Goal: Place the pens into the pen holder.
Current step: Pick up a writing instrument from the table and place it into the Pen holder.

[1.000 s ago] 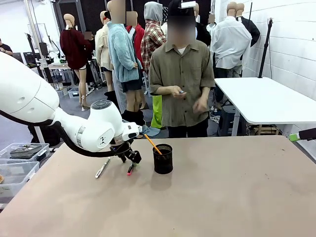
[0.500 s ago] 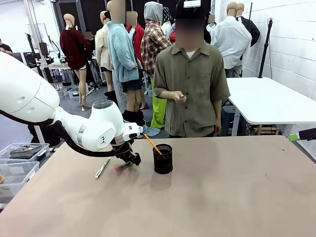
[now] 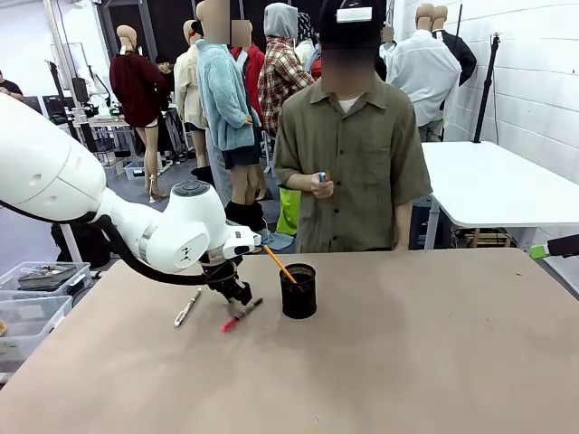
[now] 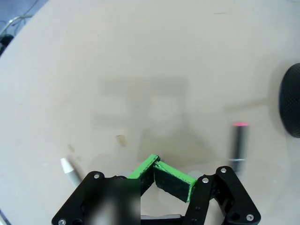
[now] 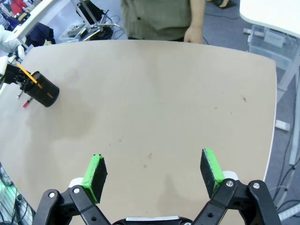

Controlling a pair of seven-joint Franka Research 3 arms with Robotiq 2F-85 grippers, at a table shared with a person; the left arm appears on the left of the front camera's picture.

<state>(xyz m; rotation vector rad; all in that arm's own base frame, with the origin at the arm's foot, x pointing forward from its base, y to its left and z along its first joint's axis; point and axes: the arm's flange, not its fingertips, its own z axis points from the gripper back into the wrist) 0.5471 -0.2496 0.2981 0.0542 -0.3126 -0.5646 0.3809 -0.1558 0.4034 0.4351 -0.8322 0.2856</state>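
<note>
Now, step: marker [image 3: 242, 314] pickup; pencil [image 3: 279, 263] already in holder [image 3: 298, 291].
Left claw [image 4: 154, 161]: pinched closed, empty; marker on table [image 3: 407, 362] just beside it, left of holder.
Right claw [image 5: 154, 176]: wide, idle.
Next: spread, straddle marker, grip.

A lab or workshop hall: a painted white block wall [image 3: 543, 54] at upper right, a black stand [image 3: 487, 90] against it, a white worktable [image 3: 488, 185] at right, clear plastic bins [image 3: 27, 318] at lower left.
</note>
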